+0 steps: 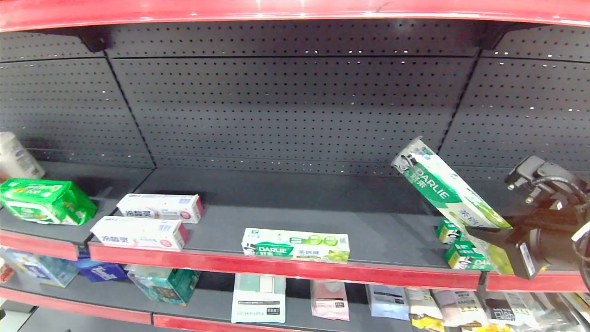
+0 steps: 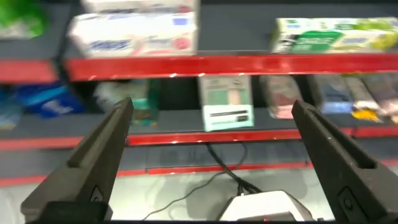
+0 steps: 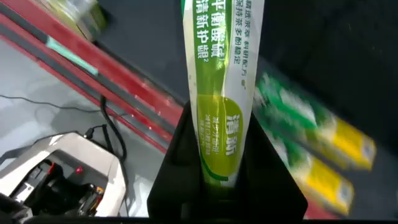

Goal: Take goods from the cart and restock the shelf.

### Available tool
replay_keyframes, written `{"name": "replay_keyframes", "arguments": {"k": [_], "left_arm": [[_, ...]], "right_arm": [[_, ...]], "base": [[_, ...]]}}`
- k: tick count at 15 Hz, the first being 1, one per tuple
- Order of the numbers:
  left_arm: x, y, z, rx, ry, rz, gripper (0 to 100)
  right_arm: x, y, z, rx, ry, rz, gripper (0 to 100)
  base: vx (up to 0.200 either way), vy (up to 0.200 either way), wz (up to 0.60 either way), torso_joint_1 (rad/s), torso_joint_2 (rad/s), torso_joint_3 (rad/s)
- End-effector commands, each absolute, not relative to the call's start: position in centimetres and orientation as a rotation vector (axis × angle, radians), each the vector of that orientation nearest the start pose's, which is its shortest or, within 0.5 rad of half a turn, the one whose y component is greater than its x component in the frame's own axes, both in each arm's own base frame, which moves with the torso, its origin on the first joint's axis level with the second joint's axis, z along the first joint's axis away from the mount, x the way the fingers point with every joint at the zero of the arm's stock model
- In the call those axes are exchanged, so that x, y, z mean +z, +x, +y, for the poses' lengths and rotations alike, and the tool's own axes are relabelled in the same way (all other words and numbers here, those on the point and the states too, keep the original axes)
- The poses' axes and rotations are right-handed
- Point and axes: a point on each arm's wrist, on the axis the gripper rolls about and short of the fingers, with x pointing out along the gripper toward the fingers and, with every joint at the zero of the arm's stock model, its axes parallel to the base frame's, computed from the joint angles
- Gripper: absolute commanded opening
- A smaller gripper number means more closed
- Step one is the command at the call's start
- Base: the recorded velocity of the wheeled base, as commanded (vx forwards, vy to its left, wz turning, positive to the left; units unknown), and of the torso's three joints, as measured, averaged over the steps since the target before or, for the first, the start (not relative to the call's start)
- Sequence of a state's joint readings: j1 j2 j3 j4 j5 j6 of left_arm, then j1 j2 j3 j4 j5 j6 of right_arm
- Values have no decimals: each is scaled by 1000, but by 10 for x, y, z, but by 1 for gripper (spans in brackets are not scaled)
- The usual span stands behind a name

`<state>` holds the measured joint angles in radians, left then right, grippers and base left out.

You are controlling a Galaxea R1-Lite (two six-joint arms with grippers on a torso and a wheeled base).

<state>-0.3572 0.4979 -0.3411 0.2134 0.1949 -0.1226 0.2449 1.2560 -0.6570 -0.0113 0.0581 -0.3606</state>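
The right gripper (image 1: 491,240) fingers pinch a tilted green toothpaste box (image 1: 438,184) above the shelf (image 1: 322,203) — left gripper (image 2: 211,106) fingers spread.

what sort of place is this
Probably a shop aisle, or a mock-up of one: tiered shelves with red front edges, a perforated back panel, and toothpaste boxes laid out, one more green box in the right gripper.
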Motion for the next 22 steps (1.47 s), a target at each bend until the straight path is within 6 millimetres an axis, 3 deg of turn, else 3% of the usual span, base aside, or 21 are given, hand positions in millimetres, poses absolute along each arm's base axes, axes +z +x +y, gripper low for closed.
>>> {"name": "replay_keyframes", "arguments": {"k": [1, 4, 8, 14, 18, 22], "left_arm": [[153, 13, 0, -137, -24, 344, 100], [143, 2, 4, -144, -15, 310, 100], [124, -15, 10, -145, -21, 259, 100], [104, -38, 20, -108, 33, 211, 100], [98, -43, 22, -106, 64, 218, 100], [96, -42, 22, -107, 72, 224, 100]], "right_arm": [[191, 178, 50, 422, -408, 537, 0], [189, 192, 56, 436, -450, 541, 0], [172, 234, 67, 453, -500, 407, 0], [150, 283, 87, 571, -531, 439, 0], [140, 307, 91, 656, -632, 406, 0], [126, 313, 93, 707, -744, 405, 0]], "base": [[0, 0, 600, 7, -2, 2], [0, 0, 0, 0, 0, 0], [0, 0, 0, 0, 0, 0], [0, 0, 0, 0, 0, 0], [0, 0, 0, 0, 0, 0], [0, 0, 0, 0, 0, 0]]}}
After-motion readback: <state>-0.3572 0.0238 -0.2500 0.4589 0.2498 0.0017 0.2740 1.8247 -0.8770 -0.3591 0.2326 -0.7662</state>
